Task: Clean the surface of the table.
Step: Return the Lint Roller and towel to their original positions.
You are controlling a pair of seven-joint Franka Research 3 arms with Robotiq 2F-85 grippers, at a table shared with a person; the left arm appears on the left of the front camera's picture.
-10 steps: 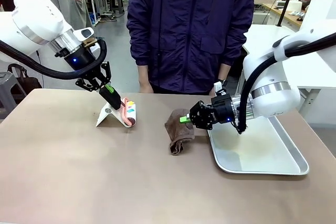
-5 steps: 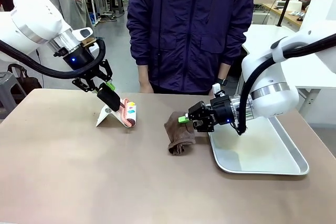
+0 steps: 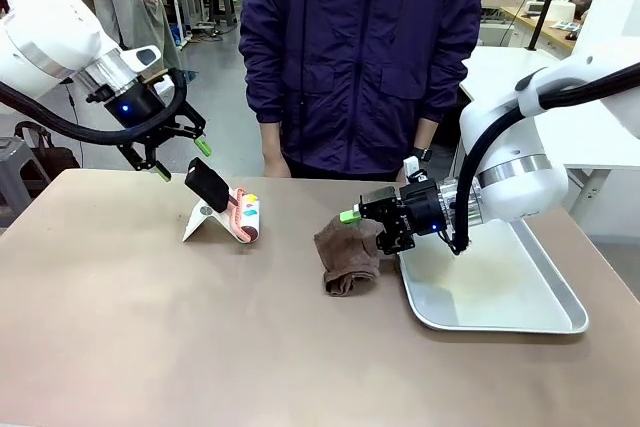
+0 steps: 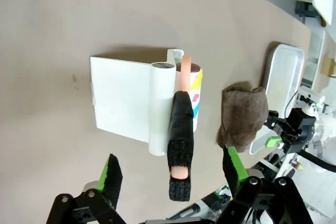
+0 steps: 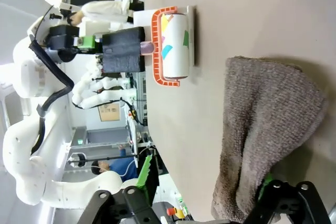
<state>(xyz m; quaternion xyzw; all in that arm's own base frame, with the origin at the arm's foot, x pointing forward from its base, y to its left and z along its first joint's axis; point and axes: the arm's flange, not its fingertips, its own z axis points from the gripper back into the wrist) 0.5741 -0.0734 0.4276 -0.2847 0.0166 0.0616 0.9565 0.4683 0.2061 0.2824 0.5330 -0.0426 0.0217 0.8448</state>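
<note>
No text, label, brand, number or sign can be read on anything near either gripper or elsewhere in these views.

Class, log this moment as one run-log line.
left gripper: open, above lint roller | right gripper: open, at brown cloth | table: looks clean

The brownish-taupe table (image 3: 150,347) carries a lint roller (image 3: 243,214) propped in its white stand (image 3: 205,221) toward the far left, a crumpled brown cloth (image 3: 348,255) near the middle, and a shiny metal tray (image 3: 500,287) just right of the cloth.
</note>
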